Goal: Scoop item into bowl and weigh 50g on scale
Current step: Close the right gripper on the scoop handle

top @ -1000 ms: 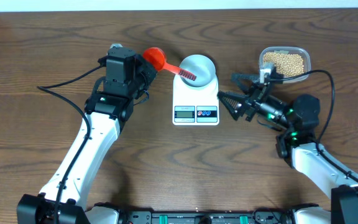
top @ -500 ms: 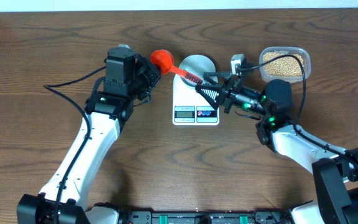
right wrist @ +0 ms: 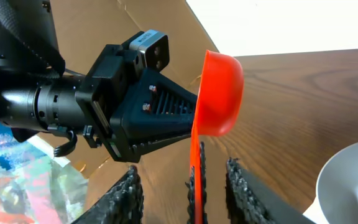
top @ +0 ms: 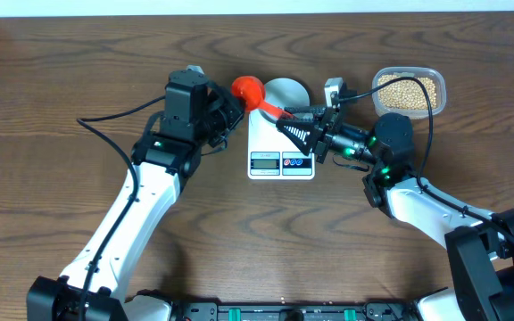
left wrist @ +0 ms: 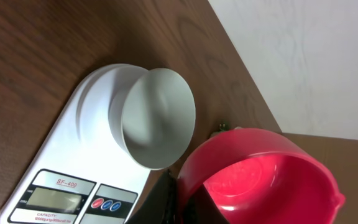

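Observation:
My left gripper (top: 230, 107) is shut on the cup end of a red scoop (top: 249, 90), held over the table just left of the pale bowl (top: 289, 90). The bowl stands empty on the white scale (top: 266, 135). The scoop's handle (right wrist: 195, 174) runs between the fingers of my right gripper (top: 293, 127), which stand apart with a gap on each side. In the left wrist view the scoop (left wrist: 260, 177) looks empty, beside the bowl (left wrist: 157, 118) and the scale (left wrist: 73, 162). The beans (top: 407, 90) lie in a clear tub at the far right.
The clear tub (top: 440, 90) stands right of the scale, behind my right arm. A cable loops from the left arm over the table's left side. The table's far edge lies just behind the bowl and tub.
My left arm has carried the scoop to the right, toward the bowl. The right gripper swung left from beside the tub to over the scale and narrowed its jaws round the handle.

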Controlling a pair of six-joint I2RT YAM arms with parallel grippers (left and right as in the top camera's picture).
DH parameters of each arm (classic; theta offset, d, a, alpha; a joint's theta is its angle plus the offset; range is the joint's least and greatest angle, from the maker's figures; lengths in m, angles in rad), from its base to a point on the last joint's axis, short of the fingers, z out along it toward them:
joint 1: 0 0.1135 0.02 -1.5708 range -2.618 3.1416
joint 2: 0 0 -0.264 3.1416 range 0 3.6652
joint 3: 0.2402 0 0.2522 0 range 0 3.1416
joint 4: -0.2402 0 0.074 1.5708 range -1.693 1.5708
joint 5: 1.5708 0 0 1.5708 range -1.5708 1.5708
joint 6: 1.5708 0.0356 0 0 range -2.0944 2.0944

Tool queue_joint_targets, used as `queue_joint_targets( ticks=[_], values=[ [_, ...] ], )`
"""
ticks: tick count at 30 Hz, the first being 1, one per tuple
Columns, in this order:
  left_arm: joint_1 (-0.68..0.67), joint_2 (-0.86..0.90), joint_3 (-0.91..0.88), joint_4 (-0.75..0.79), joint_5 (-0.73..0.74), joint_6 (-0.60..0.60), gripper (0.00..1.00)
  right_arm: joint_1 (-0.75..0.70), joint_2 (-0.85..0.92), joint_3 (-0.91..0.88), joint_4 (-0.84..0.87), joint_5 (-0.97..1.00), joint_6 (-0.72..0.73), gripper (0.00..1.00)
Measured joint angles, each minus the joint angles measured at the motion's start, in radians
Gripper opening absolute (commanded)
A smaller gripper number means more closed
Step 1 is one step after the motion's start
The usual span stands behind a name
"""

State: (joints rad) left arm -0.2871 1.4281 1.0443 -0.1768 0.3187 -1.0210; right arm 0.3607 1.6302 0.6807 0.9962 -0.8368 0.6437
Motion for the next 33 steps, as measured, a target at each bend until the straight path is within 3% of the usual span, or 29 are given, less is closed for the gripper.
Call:
queue_joint_targets(
  ticks=[15,20,33],
  values=[
    [-0.024,0.000,0.000,0.000,0.002,0.000,0.07,0.000,0.000,0.001,0.000,0.008,0.006,0.06],
    [-0.024,0.000,0.000,0.000,0.002,0.000,0.07,0.000,0.000,0.001,0.000,0.018,0.021,0.01],
    [-0.024,0.000,0.000,0.000,0.002,0.000,0.07,0.000,0.003,0.001,0.011,0.022,0.067,0.01]
  ],
)
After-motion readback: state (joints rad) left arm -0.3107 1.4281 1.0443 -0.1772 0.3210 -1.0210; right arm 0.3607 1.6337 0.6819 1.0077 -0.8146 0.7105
